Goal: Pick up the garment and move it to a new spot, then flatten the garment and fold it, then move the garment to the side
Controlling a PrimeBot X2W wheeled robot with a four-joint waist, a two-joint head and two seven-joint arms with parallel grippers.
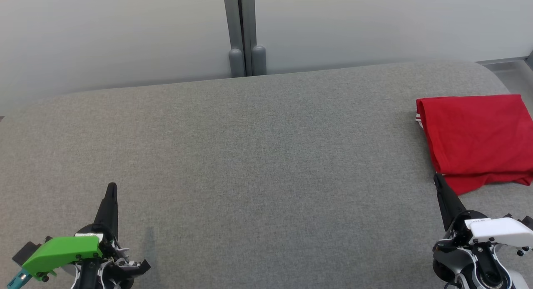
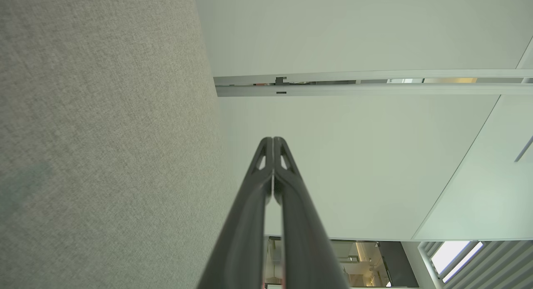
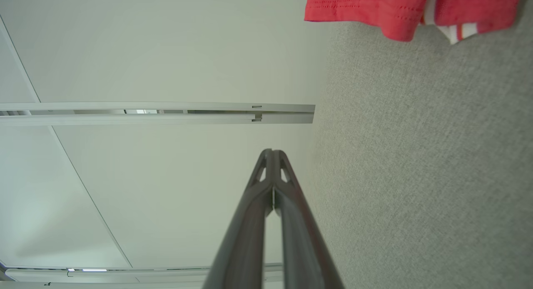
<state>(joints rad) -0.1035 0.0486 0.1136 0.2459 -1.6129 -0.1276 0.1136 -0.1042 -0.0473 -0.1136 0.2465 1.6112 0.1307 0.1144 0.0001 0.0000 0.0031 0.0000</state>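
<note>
The garment [image 1: 476,139] is sitting folded at the far right of the grey tabletop [image 1: 258,155], a tidy red rectangle with a bit of striped trim peeking out on its left side. Its long side runs left to right and it carries on past the right edge of the head view, so I can't see the whole thing.

The relation that matters: it lies ahead and a little to the right of the right gripper [image 1: 437,178]. In the head view the tip looks like it's right at the near left corner of the cloth, but the right wrist view shows the hem off toward the top right, clear of the tips, so I'd say near, not touching.

The left gripper [image 1: 111,187] is way over on the other side, well apart from it. So any further nudge is the right arm's job.

Both sets of jaws are pressed together with nothing in them. To me it looks folded and parked aside, pretty much done.
</note>
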